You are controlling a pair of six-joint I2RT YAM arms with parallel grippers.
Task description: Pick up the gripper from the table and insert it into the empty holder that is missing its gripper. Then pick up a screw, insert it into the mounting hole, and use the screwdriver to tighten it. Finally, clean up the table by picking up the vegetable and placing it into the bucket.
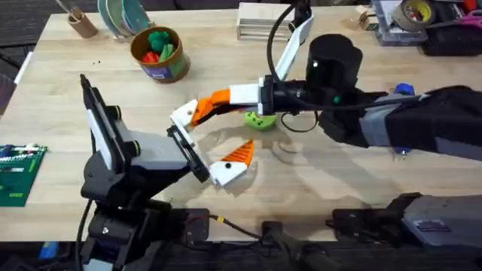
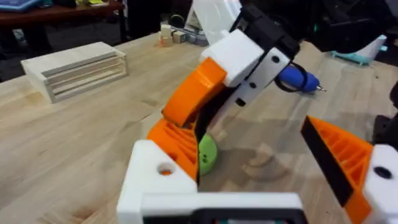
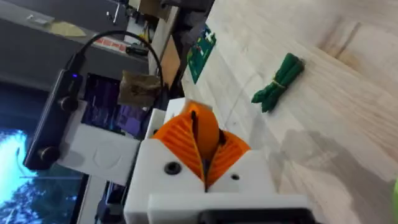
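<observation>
On the wooden surface [image 1: 316, 188], the bucket [image 1: 138, 54] stands at the far left, well apart from the work, with toy pieces already inside.

Nearer the middle, the left tool [image 1: 215, 135] is spread wide and grips nothing. One of its fingers carries an orange pad. The other is the bare white holder [image 2: 146, 177].

The gripper [image 2: 174, 144], an orange ribbed wedge, sits against that holder, just above the mounting hole. Its long axis appears to run along the holder's finger, narrow end pointing up and away from the left wrist. Whether it is fully seated cannot be told.

The right tool [image 1: 199, 109] reaches in from the right, its orange pads closed on the gripper. A round green disc [image 1: 260, 120] lies just beneath. The blue screwdriver [image 2: 297, 78] rests farther right, bit pointing toward the table's front edge. The vegetable [image 3: 278, 83] lies flat on bare wood, well apart from the right tool.

The likely risk is a crooked entry. If the wedge tilts off the holder's line, it could jam or pop free on release, and its hole would miss the mount's. A hard push could also shove the left finger aside.
</observation>
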